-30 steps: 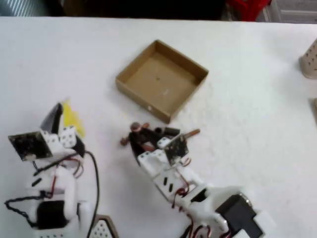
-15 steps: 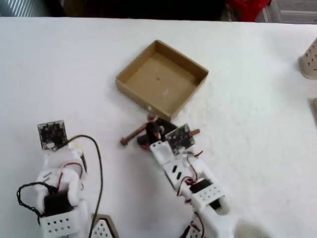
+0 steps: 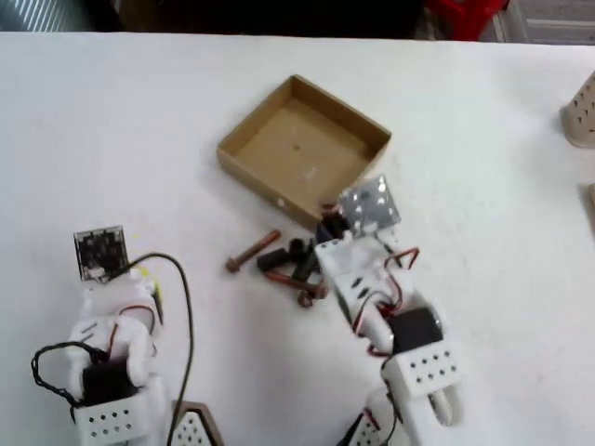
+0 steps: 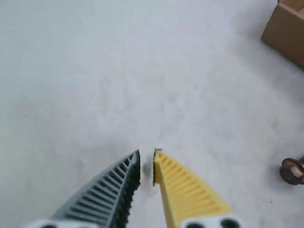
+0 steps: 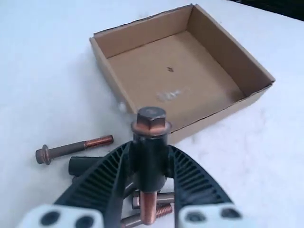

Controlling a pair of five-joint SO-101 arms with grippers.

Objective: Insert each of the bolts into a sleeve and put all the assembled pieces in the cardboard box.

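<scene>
Bolt in sleeve pinched by right tool; left tool pressed together

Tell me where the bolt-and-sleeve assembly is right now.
In the right wrist view, the bolt-and-sleeve assembly stands upright in the right gripper, just short of the near wall of the cardboard box, beside the loose bolts.

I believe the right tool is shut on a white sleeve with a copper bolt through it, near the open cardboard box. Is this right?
Not quite: the sleeve is black, not white. The right wrist view shows the right tool shut on a black cylindrical sleeve with a copper-coloured hex-head bolt through it, near the open brown cardboard box.
</scene>
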